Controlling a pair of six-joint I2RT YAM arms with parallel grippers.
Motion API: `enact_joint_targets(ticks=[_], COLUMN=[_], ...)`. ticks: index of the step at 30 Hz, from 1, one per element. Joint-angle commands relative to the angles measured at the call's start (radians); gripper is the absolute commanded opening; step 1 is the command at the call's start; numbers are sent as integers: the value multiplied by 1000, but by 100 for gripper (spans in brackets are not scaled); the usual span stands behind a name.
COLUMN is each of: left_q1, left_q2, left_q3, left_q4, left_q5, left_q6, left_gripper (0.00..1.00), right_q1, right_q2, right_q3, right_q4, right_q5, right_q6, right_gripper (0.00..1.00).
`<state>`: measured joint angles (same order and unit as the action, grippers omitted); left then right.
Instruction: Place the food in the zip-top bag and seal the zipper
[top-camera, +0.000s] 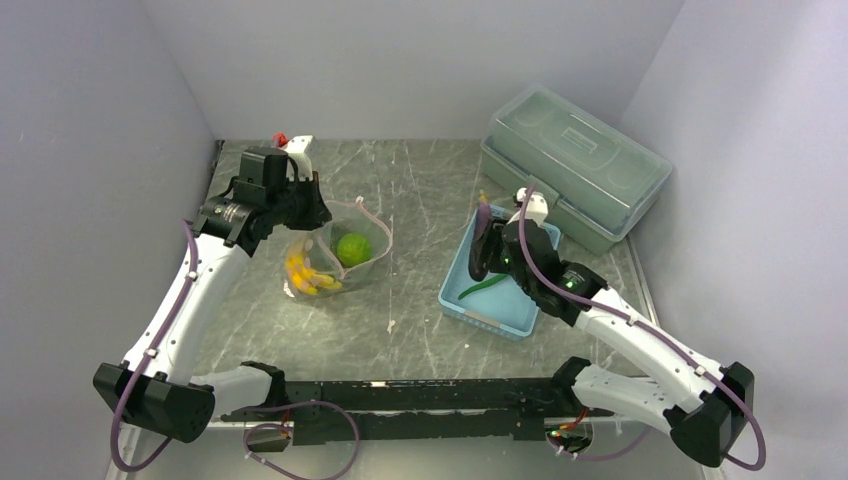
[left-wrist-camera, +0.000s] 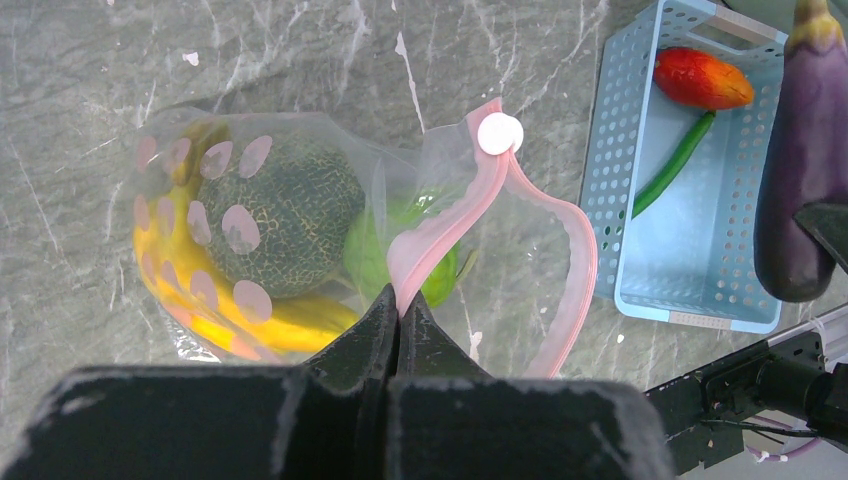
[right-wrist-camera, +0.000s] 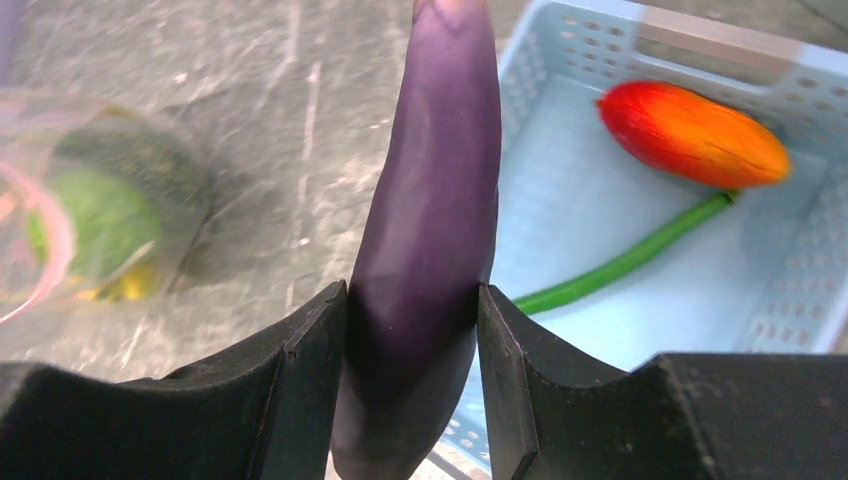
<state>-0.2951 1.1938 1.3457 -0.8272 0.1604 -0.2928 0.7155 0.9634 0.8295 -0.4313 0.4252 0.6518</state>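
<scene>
We see a grey marbled table closed in by plain pale walls at the back and on both sides.

The left arm goes from the lower left of the top view up along the left wall. Its elbow is bent, and the left gripper sits at the upper left of the bag. Its jaws are pressed together on the pink zipper and hold one lip of the mouth up. The mouth stands open in a loop. Inside the bag lie the bananas, the melon and the lime fruit, all touching each other.

The right arm goes from the lower right toward the centre right. The right gripper is above the left edge of the blue basket. Its jaws are clamped on the eggplant, which points away from the wrist, with the lower end of it hanging below the fingers. The red piece and the green stalk lie in the basket, and the stalk's end is touching the red piece.

Between the bag and the basket there is a strip of bare table. The green box stands just behind the basket, at the upper right, near the right wall. The left arm is near the left wall.
</scene>
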Motion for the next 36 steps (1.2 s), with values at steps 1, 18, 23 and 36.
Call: enact_joint_targets(ticks=[1, 18, 23, 36], left_q1=[4, 4, 4, 4], left_q2=[-10, -4, -5, -3], left_q3=[-1, -2, -1, -3], left_q4=[34, 42, 43, 52], left_q5=[20, 67, 70, 124], left_q6=[14, 23, 24, 30], left_gripper=[0, 0, 0, 0], right_q1=[34, 80, 106, 173], right_q2=[-9, 153, 221, 388], right_q3=[87, 380, 466, 683], right_q4=[113, -90, -180, -355], right_q5=[-168, -591, -659, -695], right_q6=[-165, -392, -438, -474], right_gripper=[0, 0, 0, 0])
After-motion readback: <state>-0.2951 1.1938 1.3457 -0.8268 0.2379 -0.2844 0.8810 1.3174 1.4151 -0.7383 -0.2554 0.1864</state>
